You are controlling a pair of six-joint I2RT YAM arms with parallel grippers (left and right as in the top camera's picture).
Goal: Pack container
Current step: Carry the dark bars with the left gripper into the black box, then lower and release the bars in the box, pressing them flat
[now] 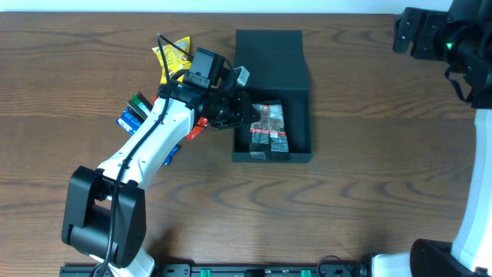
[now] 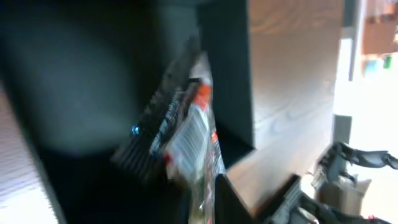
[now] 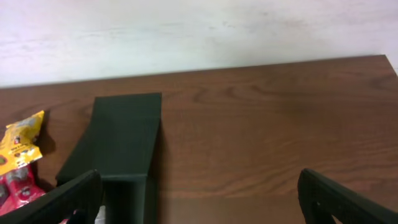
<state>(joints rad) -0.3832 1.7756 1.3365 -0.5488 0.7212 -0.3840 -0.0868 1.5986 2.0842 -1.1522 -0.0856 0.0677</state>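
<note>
The dark teal-grey container (image 1: 301, 157) sits at mid-table with its flat flap lid (image 1: 269, 58) laid open behind it. A black, red and white snack packet (image 1: 269, 127) lies inside it. My left gripper (image 1: 243, 112) reaches over the container's left wall and is shut on that packet's edge. The left wrist view is blurred; it shows the packet (image 2: 189, 130) against the container wall (image 2: 227, 74), running down into the jaws (image 2: 202, 208). My right gripper (image 1: 415, 35) is open and empty at the far right back. Its view (image 3: 205, 202) shows the lid (image 3: 121, 137).
Loose snack packets lie left of the container: a yellow one (image 1: 171, 54), green and blue ones (image 1: 132, 111) and a red one (image 1: 196, 131) under my left arm. The yellow packet (image 3: 22, 140) and a red one (image 3: 18, 186) show in the right wrist view.
</note>
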